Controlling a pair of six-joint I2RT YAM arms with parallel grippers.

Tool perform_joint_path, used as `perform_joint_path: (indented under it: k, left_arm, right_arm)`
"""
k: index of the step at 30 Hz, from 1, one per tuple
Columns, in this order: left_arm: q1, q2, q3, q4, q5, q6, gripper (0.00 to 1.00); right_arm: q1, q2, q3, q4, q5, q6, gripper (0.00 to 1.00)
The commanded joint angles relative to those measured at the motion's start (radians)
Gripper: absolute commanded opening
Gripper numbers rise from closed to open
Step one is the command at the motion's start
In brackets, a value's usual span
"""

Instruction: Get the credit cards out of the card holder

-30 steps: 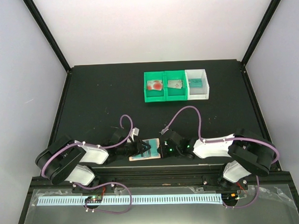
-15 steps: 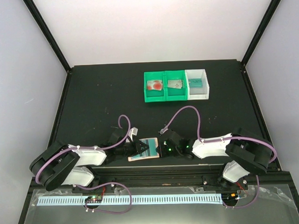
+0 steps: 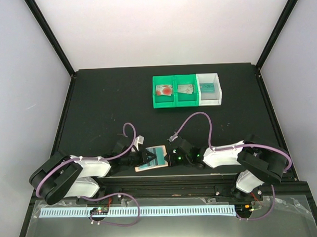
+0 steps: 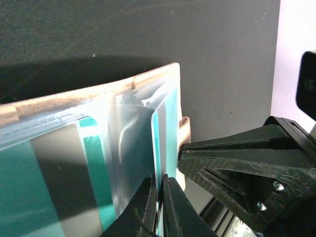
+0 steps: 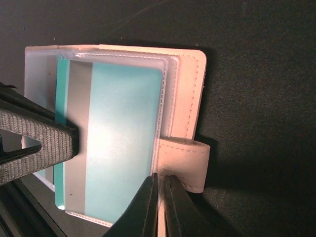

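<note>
We are finding the card holder (image 3: 153, 159) lying open on the tabletop (image 3: 95, 110) at near centre, between the two arms. The left tool (image 4: 158, 180) is reaching in over its 9 o'clock edge to about the middle, fingers pressed together and pinching the thin edge of a teal card (image 4: 156, 143). We cannot tell whether sleeve film is caught with it. The right tool (image 5: 160, 177) is sitting at 3 o'clock, pressed together on the holder's edge just beside the side tab (image 5: 182, 165). The two tools are facing each other across the holder. We are judging that the card must slide out toward 9 o'clock, along the left tool's line, while the right tool anchors the holder. The left arm is the nearer to the card.
</note>
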Motion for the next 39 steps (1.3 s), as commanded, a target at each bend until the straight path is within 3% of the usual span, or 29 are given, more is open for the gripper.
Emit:
perform_joint_path:
  k: [1, 7, 11, 15, 19, 22, 26, 31, 33, 35, 39]
  left_arm:
    - [0.007, -0.027, -0.002, 0.043, 0.027, 0.008, 0.05]
    - [0.019, -0.06, -0.028, 0.051, 0.026, 0.008, 0.07]
    - [0.024, -0.081, -0.03, 0.023, 0.022, 0.021, 0.14]
    - [0.027, -0.093, -0.039, 0.022, 0.021, 0.023, 0.02]
    - [0.031, -0.092, -0.038, 0.011, 0.022, 0.028, 0.02]
    - [0.033, -0.092, -0.034, -0.009, 0.018, 0.035, 0.17]
    - [0.035, -0.094, -0.04, -0.003, 0.017, 0.035, 0.02]
    - [0.041, -0.086, -0.058, 0.046, 0.038, 0.022, 0.03]
    - [0.047, -0.089, -0.06, 0.037, 0.035, 0.026, 0.13]
    - [0.051, -0.097, -0.064, 0.029, 0.034, 0.029, 0.14]
    - [0.057, -0.115, -0.067, 0.005, 0.032, 0.04, 0.02]
  right_arm:
    - [0.008, 0.057, -0.036, -0.104, 0.025, 0.005, 0.09]
    - [0.008, 0.058, -0.036, -0.104, 0.027, 0.006, 0.08]
    - [0.008, 0.059, -0.033, -0.107, 0.028, 0.005, 0.08]
    - [0.008, 0.059, -0.032, -0.107, 0.028, 0.005, 0.08]
    - [0.008, 0.058, -0.032, -0.109, 0.028, 0.005, 0.08]
    - [0.008, 0.054, -0.032, -0.11, 0.031, 0.005, 0.08]
    - [0.008, 0.053, -0.026, -0.116, 0.032, 0.003, 0.08]
    - [0.008, 0.047, -0.022, -0.121, 0.034, -0.001, 0.08]
    - [0.008, 0.046, -0.021, -0.123, 0.034, -0.002, 0.08]
    - [0.008, 0.044, -0.021, -0.123, 0.035, -0.002, 0.08]
    - [0.008, 0.042, -0.019, -0.126, 0.038, -0.005, 0.08]
